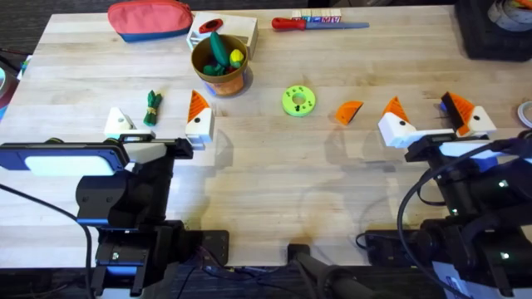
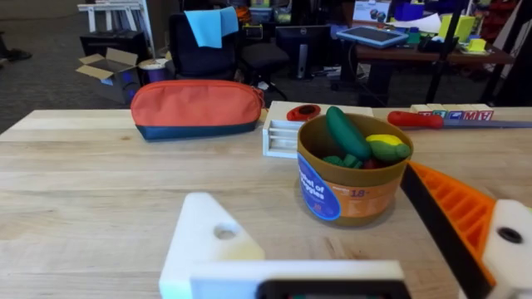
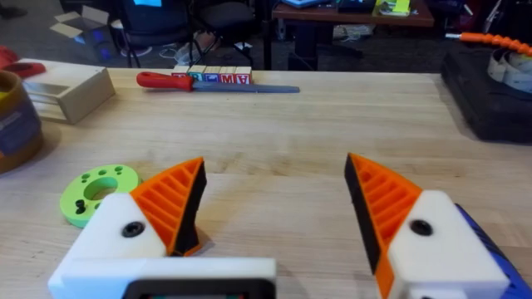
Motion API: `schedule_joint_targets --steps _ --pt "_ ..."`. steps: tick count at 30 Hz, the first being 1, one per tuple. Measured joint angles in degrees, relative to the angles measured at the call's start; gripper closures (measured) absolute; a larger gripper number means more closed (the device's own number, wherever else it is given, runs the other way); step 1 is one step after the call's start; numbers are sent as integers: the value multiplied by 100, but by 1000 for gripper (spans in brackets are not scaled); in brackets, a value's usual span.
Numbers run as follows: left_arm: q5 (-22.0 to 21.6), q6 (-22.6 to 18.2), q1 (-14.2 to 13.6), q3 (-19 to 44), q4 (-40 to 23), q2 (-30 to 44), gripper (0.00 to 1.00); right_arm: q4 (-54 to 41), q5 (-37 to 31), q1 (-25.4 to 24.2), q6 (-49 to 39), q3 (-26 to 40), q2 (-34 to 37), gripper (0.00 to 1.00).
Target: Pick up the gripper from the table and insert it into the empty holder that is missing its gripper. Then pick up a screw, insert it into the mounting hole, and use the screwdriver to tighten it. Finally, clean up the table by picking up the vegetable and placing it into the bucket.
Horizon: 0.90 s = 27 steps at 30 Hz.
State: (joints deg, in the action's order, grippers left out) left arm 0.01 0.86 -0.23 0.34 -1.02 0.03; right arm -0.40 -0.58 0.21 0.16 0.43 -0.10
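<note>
The loose orange ribbed gripper (image 1: 349, 111) lies on the table, left of my right gripper (image 1: 428, 112) (image 3: 274, 199). That gripper is open and both its white fingers carry orange tips. My left gripper (image 1: 158, 120) (image 2: 324, 224) is open too. Its left side is the empty holder (image 1: 119, 123) (image 2: 212, 237), a cream block with a dark hole, and its other finger has an orange tip. The dark-green vegetable (image 1: 152, 106) lies between these fingers, just ahead. The copper bucket (image 1: 224, 81) (image 2: 353, 178) holds green and yellow toys. The blue screwdriver is mostly hidden by my right gripper. No screw can be made out.
A green round disc (image 1: 298, 100) (image 3: 100, 193) with small dark holes sits mid-table. At the far edge are a red pouch (image 1: 150, 18) (image 2: 195, 106), a pale wooden box (image 1: 237, 29) (image 3: 71, 91) and a slim red-handled hand tool (image 1: 320, 23) (image 3: 216, 81). A black case (image 1: 495, 29) stands far right.
</note>
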Motion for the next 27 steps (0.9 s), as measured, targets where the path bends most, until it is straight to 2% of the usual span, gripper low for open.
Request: schedule_joint_targets --steps 12,16,18,21,24,27 --pt "-24 11 0 4 -11 2 14 9 -70 -2 -22 0 0 10" --pt "-117 34 0 324 -703 27 15 -550 -83 -2 68 250 23 10" --pt "-222 44 0 758 -1082 172 16 -1200 -88 -2 93 618 134 10" --pt "-334 47 0 1754 -1591 679 16 -2009 -90 -2 85 1381 525 10" --pt "-474 49 0 2885 -2279 1445 15 -2801 -90 -2 66 2418 1150 10" --pt "-670 45 0 4041 -3220 2512 15 -3650 -90 -2 68 3610 1978 9"
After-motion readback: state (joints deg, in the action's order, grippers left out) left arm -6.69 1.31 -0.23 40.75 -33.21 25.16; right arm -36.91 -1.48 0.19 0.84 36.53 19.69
